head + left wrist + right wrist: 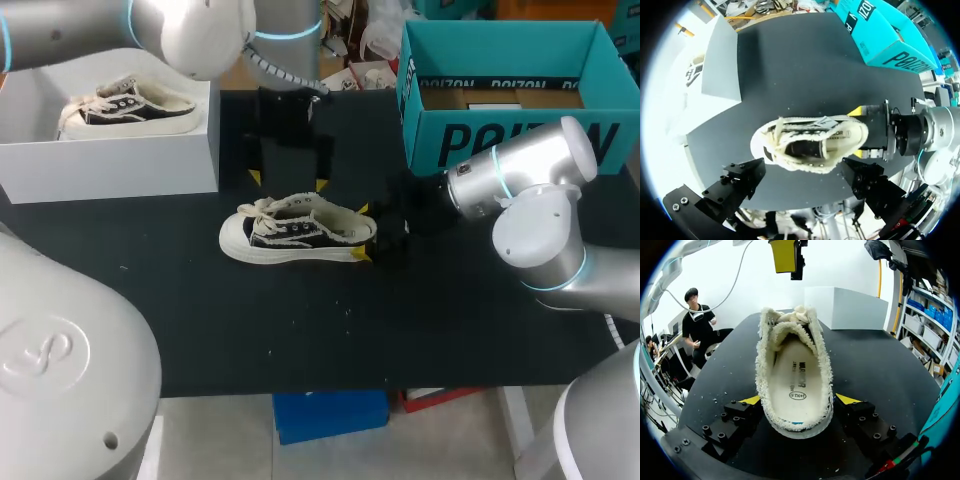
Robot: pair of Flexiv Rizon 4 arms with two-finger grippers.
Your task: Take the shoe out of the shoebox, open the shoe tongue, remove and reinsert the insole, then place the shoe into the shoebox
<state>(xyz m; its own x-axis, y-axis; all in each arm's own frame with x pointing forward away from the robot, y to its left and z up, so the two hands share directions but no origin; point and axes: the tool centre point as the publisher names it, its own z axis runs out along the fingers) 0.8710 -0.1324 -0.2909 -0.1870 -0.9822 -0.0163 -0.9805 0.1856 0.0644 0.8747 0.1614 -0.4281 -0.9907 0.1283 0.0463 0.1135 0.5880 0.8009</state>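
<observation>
Head view: shoe (298, 235) sits on its sole on the black table (200, 330), out of the white shoebox (110, 150). The shoebox stands close by beyond the shoe's toe end and holds a second shoe (128, 103). Our right gripper (362, 233) is at the shoe's heel, one yellow tip on each side. We read that as a brace so the shoe cannot slide during tongue and insole work. Our left gripper (288, 180) hangs above the shoe, spread wide with nothing in it, likely staged to go for the tongue.

Left wrist view: looks straight down into the shoe's mouth. Both left fingers stand clear of the shoe's sides. The right tips show against the heel here too.

Right wrist view: here we see the insole (796, 385), lying flat inside the shoe. Both right tips touch the heel from two sides, so we call it clamped. One left fingertip shows above the shoe's toe end.
</observation>
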